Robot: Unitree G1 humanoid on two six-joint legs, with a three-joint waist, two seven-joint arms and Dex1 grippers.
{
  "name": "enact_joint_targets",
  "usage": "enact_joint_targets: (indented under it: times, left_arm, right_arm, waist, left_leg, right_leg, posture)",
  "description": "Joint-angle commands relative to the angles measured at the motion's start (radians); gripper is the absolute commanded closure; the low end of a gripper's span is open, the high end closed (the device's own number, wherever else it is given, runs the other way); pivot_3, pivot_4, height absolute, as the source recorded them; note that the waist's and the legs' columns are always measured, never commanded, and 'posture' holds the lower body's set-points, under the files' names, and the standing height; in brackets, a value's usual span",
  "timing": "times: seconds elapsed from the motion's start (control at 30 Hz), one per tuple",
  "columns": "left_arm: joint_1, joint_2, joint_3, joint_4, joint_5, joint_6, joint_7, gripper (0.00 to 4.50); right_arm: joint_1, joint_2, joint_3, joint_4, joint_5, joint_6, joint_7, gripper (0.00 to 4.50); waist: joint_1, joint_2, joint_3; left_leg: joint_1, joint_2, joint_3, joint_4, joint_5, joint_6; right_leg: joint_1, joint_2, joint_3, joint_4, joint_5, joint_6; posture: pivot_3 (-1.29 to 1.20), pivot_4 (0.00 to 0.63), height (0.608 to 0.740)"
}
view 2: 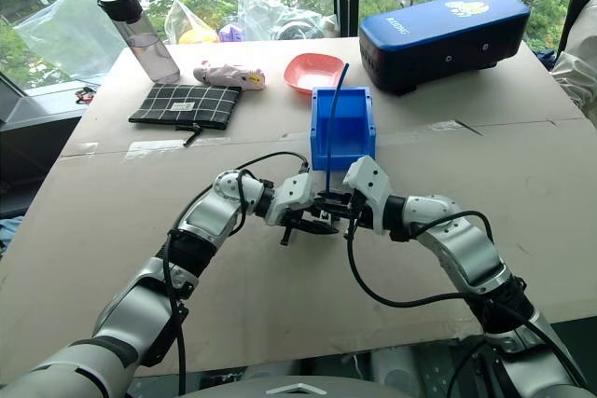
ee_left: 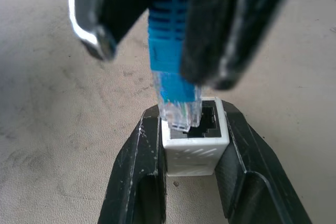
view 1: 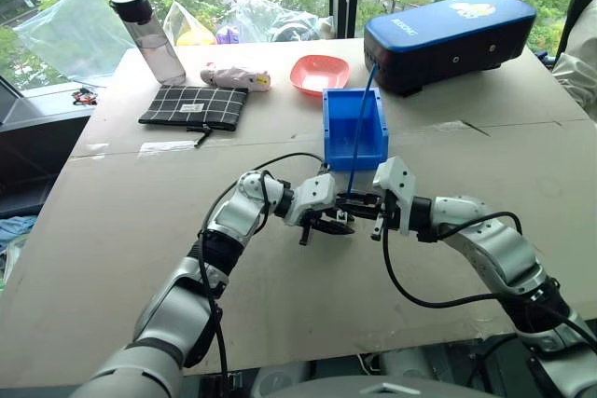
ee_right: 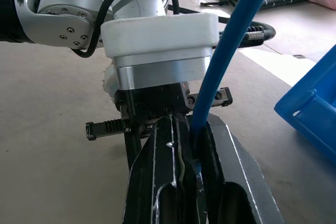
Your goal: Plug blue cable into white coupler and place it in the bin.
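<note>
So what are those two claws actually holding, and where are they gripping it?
The left gripper pinches the white coupler by its sides. The right gripper clamps the blue cable just behind its clear plug.

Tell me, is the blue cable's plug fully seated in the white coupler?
No, the clear plug only has its tip at the white coupler socket's edge.

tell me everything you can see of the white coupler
The coupler is a tiny white boxy plastic block, its side patterned with small dimples, clamped between the left gripper's two black fingers above the table. Its dark socket, with a stepped notch, faces the right gripper. The cable's clear plug meets one side of the socket's mouth, not yet seated, leaving the rest of the hole open.
</note>
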Motion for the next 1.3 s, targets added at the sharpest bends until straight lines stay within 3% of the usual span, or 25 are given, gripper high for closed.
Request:
enact_joint_targets:
  times: [0.03,1.3]
  left_arm:
    - [-0.025,-0.004,0.005,-0.025,-0.005,-0.005,-0.007,3.89]
    - [-0.043,-0.014,0.010,-0.015,0.000,-0.011,0.000,3.89]
  right_arm:
    - [-0.006,-0.019,0.044,0.026,-0.062,-0.005,0.042,4.50]
    - [-0.059,-0.039,0.044,-0.001,-0.114,0.085,0.166,4.50]
  waist:
    - [0.000,0.000,0.000]
    - [0.000,0.000,-0.001]
  left_leg:
    - [0.000,0.000,0.000,0.000,0.000,0.000]
    - [0.000,0.000,0.000,0.001,0.000,0.000]
  right_leg:
    - [0.000,0.000,0.000,0.000,0.000,0.000]
    - [0.000,0.000,0.000,0.001,0.000,0.000]
  posture:
    - [0.00,0.150,0.740]
    - [0.00,0.150,0.740]
